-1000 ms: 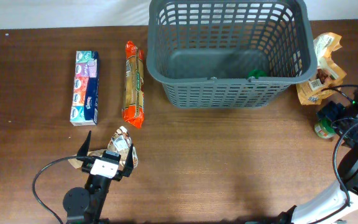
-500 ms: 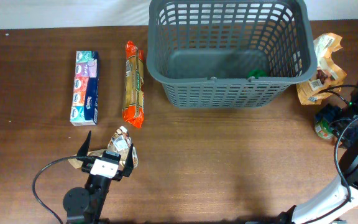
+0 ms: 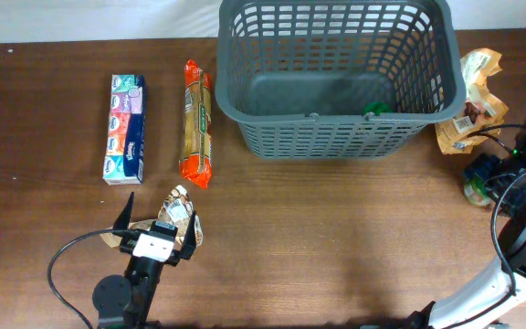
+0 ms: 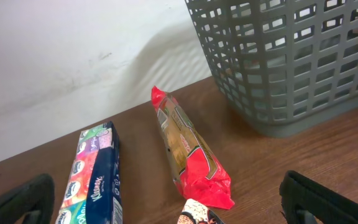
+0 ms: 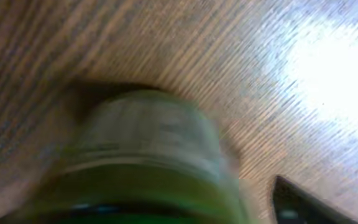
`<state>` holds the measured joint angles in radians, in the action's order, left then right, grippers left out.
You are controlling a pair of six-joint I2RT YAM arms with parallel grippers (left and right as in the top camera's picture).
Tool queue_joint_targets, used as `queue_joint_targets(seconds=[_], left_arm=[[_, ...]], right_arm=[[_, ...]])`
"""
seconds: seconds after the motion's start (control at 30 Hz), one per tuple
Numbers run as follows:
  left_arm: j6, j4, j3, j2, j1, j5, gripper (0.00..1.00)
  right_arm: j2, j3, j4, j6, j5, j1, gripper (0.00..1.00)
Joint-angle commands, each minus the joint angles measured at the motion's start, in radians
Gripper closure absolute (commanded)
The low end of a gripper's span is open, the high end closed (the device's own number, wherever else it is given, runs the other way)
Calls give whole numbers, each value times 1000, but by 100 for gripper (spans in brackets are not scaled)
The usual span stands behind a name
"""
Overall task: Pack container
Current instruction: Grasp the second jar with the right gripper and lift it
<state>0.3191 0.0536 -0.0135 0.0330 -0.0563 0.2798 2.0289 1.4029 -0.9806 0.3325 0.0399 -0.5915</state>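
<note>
My right gripper (image 3: 478,182) is at the small green-lidded jar (image 5: 148,162) by the table's right edge (gripping? can't tell). My left gripper (image 4: 173,202) is wide open. The dark gray slotted plastic basket (image 3: 336,137) sits at the far edge. An off-centre pinch could topple the jar.

You have the container (image 3: 336,82) at the far side of the bench (image 3: 336,238), right of centre, with a small item (image 3: 373,110) inside by its near right corner. Left of it lies a long packet (image 3: 197,123), and left of that a box (image 3: 125,128), both running far to near. Nearer, a pouch (image 3: 179,217) lies on the table beneath the raised left gripper (image 3: 161,222). Right of the container lie snack bags (image 3: 471,100). Just nearer than them, a jar (image 3: 476,189) stands at the right gripper (image 3: 489,175).
</note>
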Motion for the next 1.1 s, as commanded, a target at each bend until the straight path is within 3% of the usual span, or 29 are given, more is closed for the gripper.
queue_joint_targets(seconds=[0.0,0.13,0.2,0.27,0.3,0.6,0.83,0.93,1.07], left_arm=[[12,4,5,3,4,3,1],[12,4,5,3,4,3,1],[12,4,5,3,4,3,1],[12,4,5,3,4,3,1],[12,4,5,3,4,3,1],[12,4,5,3,4,4,1],[12,4,5,3,4,4,1],[12,4,5,3,4,4,1],[11,4,5,3,4,4,1]], right_arm=[[48,8,-24,5,24,-4,37],[48,60,-74,8,25,-4,72],[48,92,-102,8,25,-4,78],[48,127,-131,8,25,-4,94],[48,151,-150,8,25,-4,96],[42,504,-420,16,24,-5,96],[15,1023,-703,15,-106,-3,96],[-24,1238,-718,-25,-245,6,96],[-91,1398,-718,36,-277,47,96]])
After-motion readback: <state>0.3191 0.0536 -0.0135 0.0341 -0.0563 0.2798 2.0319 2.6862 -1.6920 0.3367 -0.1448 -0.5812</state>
